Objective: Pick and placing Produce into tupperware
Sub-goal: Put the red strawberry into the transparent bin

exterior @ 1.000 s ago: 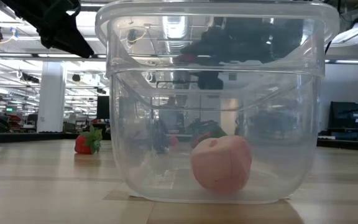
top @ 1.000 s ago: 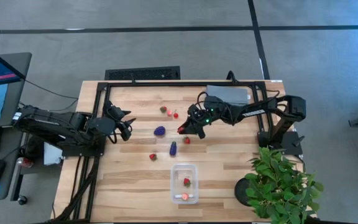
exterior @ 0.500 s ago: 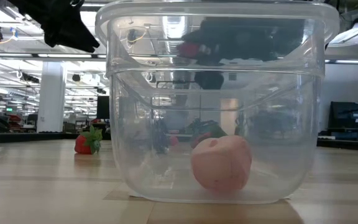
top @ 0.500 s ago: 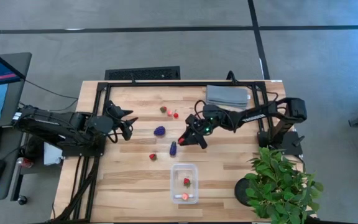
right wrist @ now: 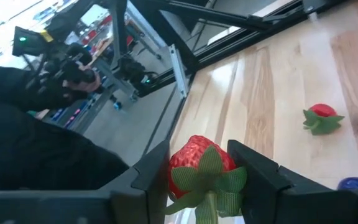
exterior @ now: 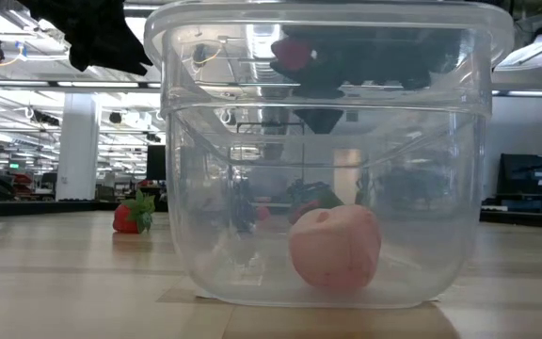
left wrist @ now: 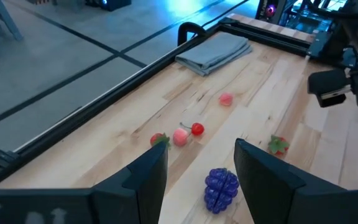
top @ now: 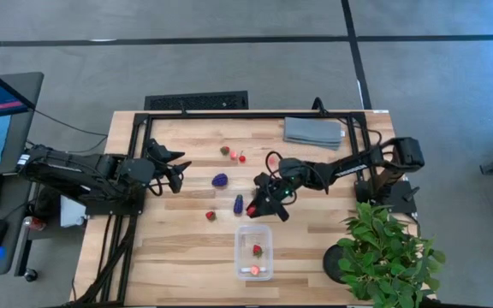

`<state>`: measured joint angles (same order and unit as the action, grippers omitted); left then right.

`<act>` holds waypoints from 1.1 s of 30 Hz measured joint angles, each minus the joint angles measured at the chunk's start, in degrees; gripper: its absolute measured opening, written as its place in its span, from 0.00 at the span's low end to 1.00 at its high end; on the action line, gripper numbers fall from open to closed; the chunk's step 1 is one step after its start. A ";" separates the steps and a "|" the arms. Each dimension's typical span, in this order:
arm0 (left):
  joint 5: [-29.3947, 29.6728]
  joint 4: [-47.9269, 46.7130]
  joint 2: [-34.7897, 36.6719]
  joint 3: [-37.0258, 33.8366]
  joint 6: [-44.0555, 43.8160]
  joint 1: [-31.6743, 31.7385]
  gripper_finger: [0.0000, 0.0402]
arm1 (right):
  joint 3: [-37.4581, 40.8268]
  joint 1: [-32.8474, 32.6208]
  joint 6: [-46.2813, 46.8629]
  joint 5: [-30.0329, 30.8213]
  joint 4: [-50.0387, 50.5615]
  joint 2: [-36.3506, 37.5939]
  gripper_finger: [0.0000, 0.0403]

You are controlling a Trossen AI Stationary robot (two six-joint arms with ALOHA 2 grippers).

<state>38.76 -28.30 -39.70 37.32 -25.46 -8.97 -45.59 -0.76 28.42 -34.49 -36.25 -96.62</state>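
My right gripper point(top: 253, 208) is shut on a red strawberry point(right wrist: 199, 163) just beyond the far end of the clear tupperware point(top: 254, 251). The tupperware holds a strawberry point(top: 257, 250) and a pink piece point(exterior: 335, 247). More produce lies on the wood. There is a round purple cluster point(top: 220, 180), a long purple piece point(top: 239, 204), a strawberry point(top: 210, 216) and small pieces near the far side point(top: 234, 155). My left gripper point(top: 176, 171) hangs open above the table's left part, its fingers point(left wrist: 146, 180) apart with nothing between them. My right gripper pinches the strawberry's red body point(right wrist: 191, 155) between its two fingers point(right wrist: 156, 167), one on each side. The green leaf cap point(right wrist: 211, 180) faces back toward the wrist. The fingers reach nearly level, slanting from the table's right and far side. The berry is lifted clear of the table.
A folded grey cloth point(top: 313, 131) lies at the far right. A potted green plant point(top: 388, 252) stands at the near right corner. A black frame rail point(top: 255, 114) runs along the far edge. Another strawberry point(left wrist: 278, 145) lies on the wood by the right arm.
My right gripper has swung toward the table's near edge and the tupperware, carrying the strawberry clear of the table. My left gripper has tipped a little in place.
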 joint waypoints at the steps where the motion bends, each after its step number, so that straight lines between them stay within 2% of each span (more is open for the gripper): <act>1: 0.00 0.01 0.00 0.00 0.01 0.00 0.44 | 0.00 -0.51 0.00 1.28 0.00 0.00 0.43; 11: -0.09 -0.12 0.00 0.00 1.76 0.00 0.44 | 0.00 -6.06 3.21 11.72 0.25 -0.13 0.43; 18: -3.52 -0.08 0.00 0.00 2.18 0.00 0.44 | 0.00 -9.28 3.60 16.49 3.94 -0.17 0.44; 24: -4.94 -0.10 0.00 0.00 2.24 -0.02 0.44 | 0.00 -10.79 1.50 16.60 5.02 -0.20 0.42; 33: -3.75 1.88 0.00 0.00 1.03 -0.02 0.44 | 0.00 -12.67 -3.00 14.77 6.22 -0.20 0.43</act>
<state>35.02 -26.42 -39.70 37.32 -24.43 -8.99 -45.58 -13.43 25.42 -19.72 -30.03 -96.82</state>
